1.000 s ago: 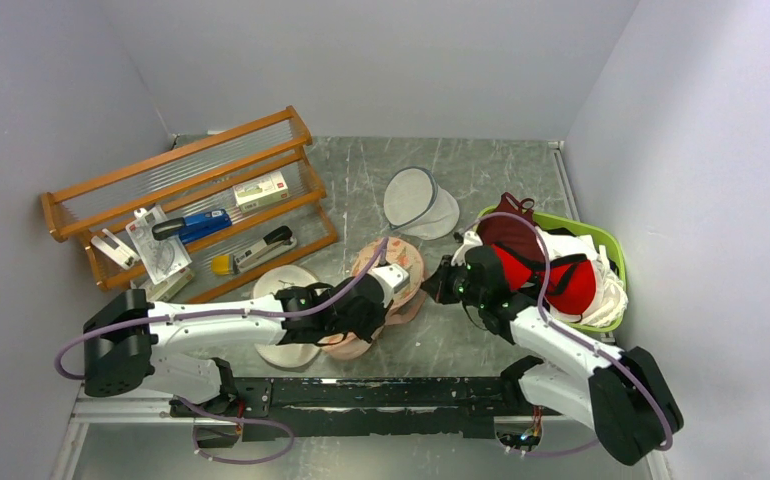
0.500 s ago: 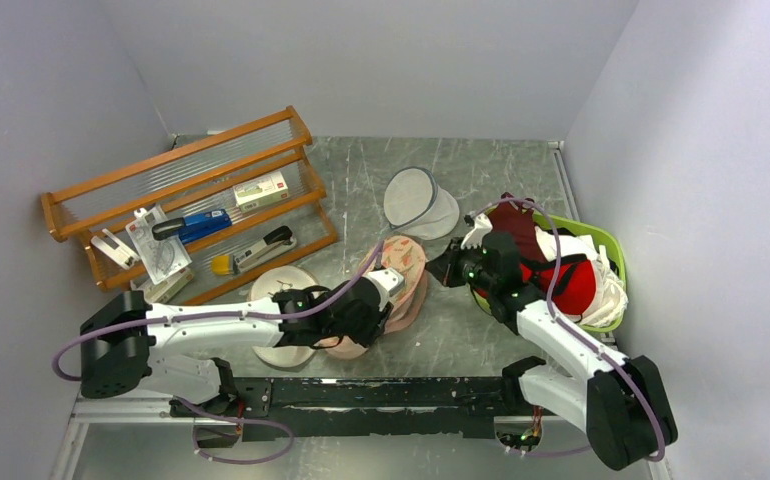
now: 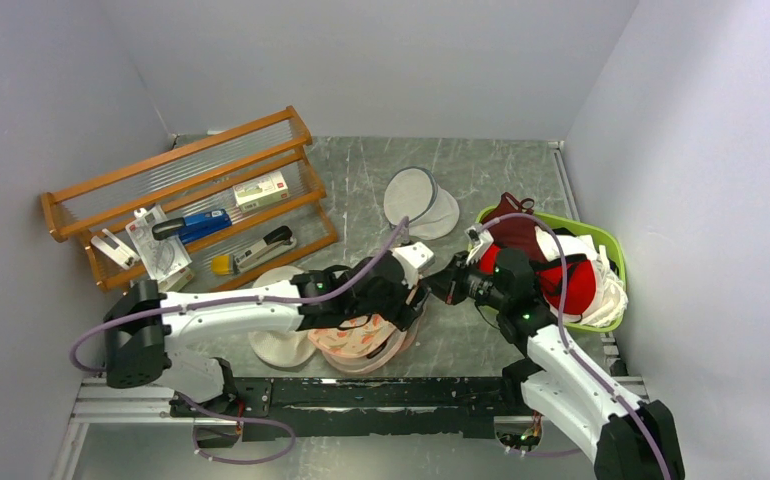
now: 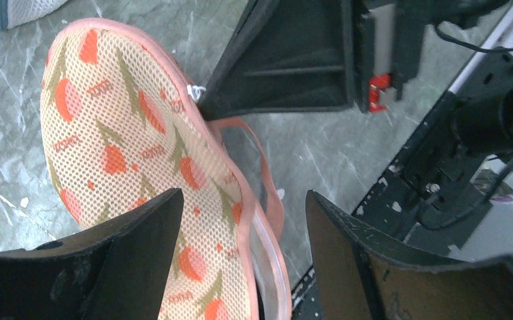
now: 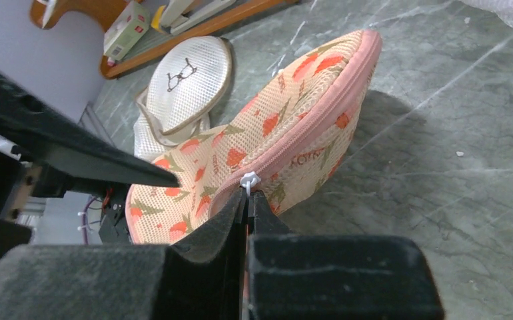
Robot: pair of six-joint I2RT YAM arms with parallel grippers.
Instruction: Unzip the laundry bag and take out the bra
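The laundry bag (image 3: 363, 337), pale pink with red-orange motifs, lies at the near middle of the table between the two arms. My left gripper (image 4: 244, 195) is open, its fingers (image 4: 140, 247) standing either side of the bag's pink rim and loop handle (image 4: 267, 177) without pinching them. From the right, my right gripper (image 5: 247, 195) is shut on the white zipper pull (image 5: 248, 180) at the bag's (image 5: 280, 127) edge. In the left wrist view that pull (image 4: 194, 90) shows against the right gripper's black fingers. The zip is parted a little near the left gripper. The bra is hidden.
A cream mesh bag (image 3: 279, 348) with a glasses mark (image 5: 186, 75) lies left of the laundry bag. A wooden rack (image 3: 191, 190) of small items stands at the far left. A round white mesh pouch (image 3: 416, 200) lies behind, and a green basket (image 3: 611, 243) of red garments is at the right.
My left gripper has opened, let go of the bag and moved right along it. The bag has been lifted by its edge and brought nearer. The right gripper stays shut on the zipper pull.
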